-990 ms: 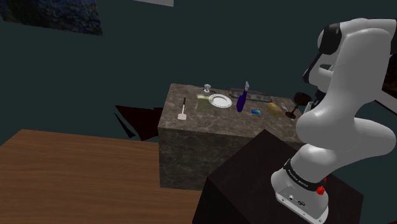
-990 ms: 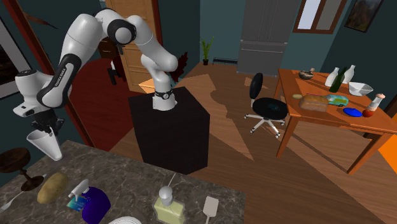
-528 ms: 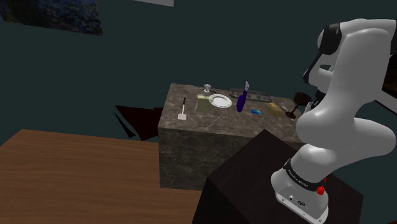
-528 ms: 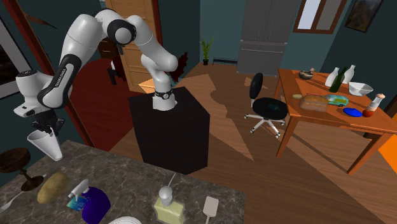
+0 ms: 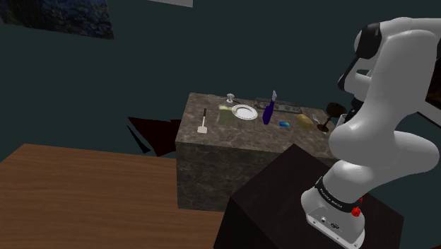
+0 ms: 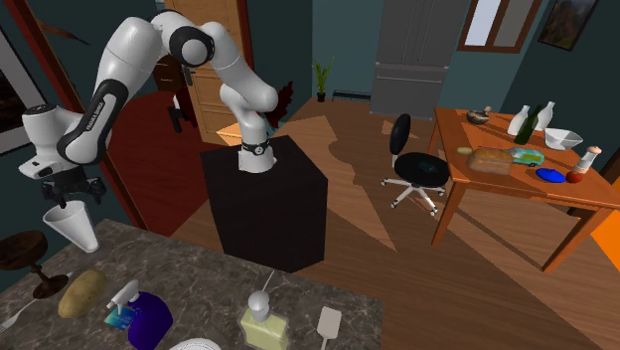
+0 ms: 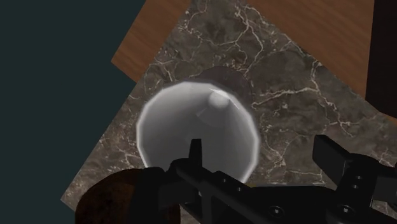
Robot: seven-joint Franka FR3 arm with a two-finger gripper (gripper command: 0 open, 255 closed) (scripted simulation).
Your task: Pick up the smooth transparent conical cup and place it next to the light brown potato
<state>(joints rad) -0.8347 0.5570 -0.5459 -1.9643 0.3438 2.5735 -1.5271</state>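
Second exterior view, far left first: a dark goblet (image 6: 24, 255) stands on the bench (image 6: 204, 280) at about seven o'clock from the cup, near it, so you have little room on that side. Next comes the gripper (image 6: 67, 195), hanging just above the pale conical cup (image 6: 76, 227), at its twelve o'clock. The cup has its wide mouth up and its point down, and it leans. It is close to the bench edge that faces the stand (image 6: 266, 214). You cannot tell from here whether its tip touches the marble.

In the wrist view the jaws are parted: one of the fingers (image 7: 194, 153) is over the cup's mouth, the other is outside the rim, and neither presses the wall. Nothing is gripped.

Treat the cup as light, thin-walled and slick. Its taper would likely let an outside squeeze slip off, and on so small a point it should topple at a nudge. The safest hold looks like the rim, one finger inside and one outside, with gentle pressure.

Moving right, the light brown potato (image 6: 82, 291) lies at the cup's six o'clock, near but apart, so the placement looks about done. A blue bottle (image 6: 149, 322) sits just beside the potato at four o'clock. A soap dispenser (image 6: 262, 320) and a spatula (image 6: 329, 320) lie well apart beyond it. Your open room is straight up.
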